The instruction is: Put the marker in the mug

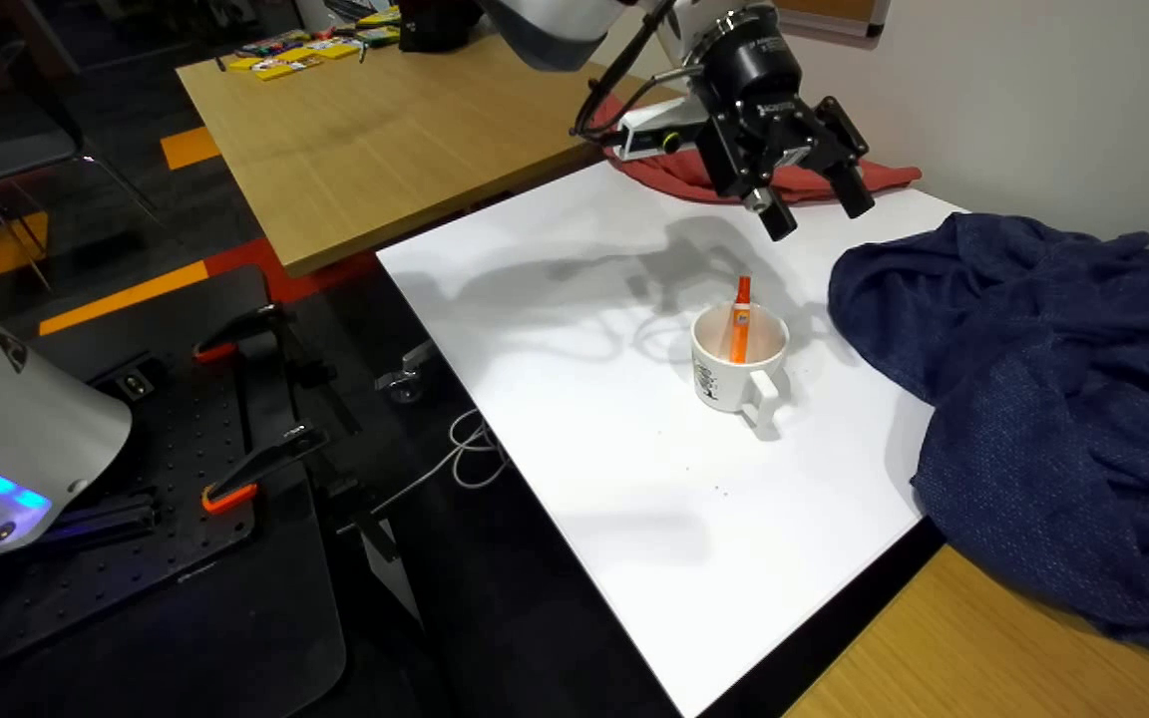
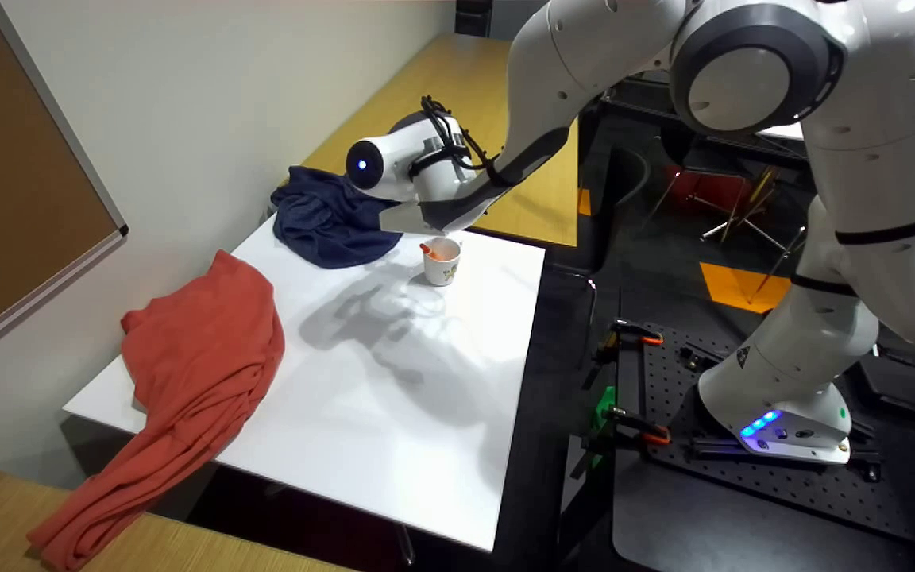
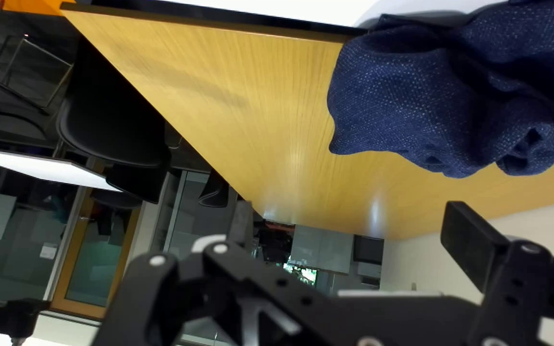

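Observation:
The white mug (image 1: 726, 389) stands upright on the white table, its handle toward the lower right in an exterior view. It also shows in an exterior view (image 2: 442, 275), partly below the arm. The orange marker (image 1: 740, 334) stands tilted inside the mug, its red end sticking out above the rim; that end also shows in an exterior view (image 2: 428, 251). My gripper (image 1: 816, 209) is above and behind the mug, apart from it. Its fingers are spread with nothing between them, as the wrist view (image 3: 356, 233) also shows. Mug and marker are out of the wrist view.
A dark blue cloth (image 1: 1063, 399) lies beside the mug, over the edge of the white table (image 1: 634, 558). A red cloth (image 2: 203, 342) lies near the wall. Wooden tables (image 1: 385, 130) adjoin the white one. A corkboard (image 2: 13, 159) hangs on the wall.

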Motion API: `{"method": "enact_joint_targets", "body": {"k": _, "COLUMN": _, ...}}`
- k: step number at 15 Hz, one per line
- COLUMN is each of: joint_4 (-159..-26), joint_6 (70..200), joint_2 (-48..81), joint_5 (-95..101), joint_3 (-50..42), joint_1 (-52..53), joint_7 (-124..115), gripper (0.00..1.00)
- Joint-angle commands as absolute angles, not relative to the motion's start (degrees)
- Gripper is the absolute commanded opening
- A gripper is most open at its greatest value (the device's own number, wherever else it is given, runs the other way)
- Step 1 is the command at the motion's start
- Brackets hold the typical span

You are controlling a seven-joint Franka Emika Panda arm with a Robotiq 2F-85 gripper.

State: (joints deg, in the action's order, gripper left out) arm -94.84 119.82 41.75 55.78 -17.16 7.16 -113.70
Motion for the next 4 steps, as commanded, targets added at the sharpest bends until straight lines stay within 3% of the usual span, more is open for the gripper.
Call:
{"method": "enact_joint_targets", "body": {"k": 1, "joint_4": -94.7, "joint_6": 118.8, "joint_2": 40.9, "joint_5": 57.4, "joint_3": -14.4, "joint_1": 4.9, "joint_7": -114.0, "gripper": 1.00}}
{"method": "enact_joint_targets", "body": {"k": 4, "joint_4": -94.7, "joint_6": 119.0, "joint_2": 40.9, "joint_5": 57.3, "joint_3": -13.7, "joint_1": 4.2, "joint_7": -113.9, "gripper": 1.00}}
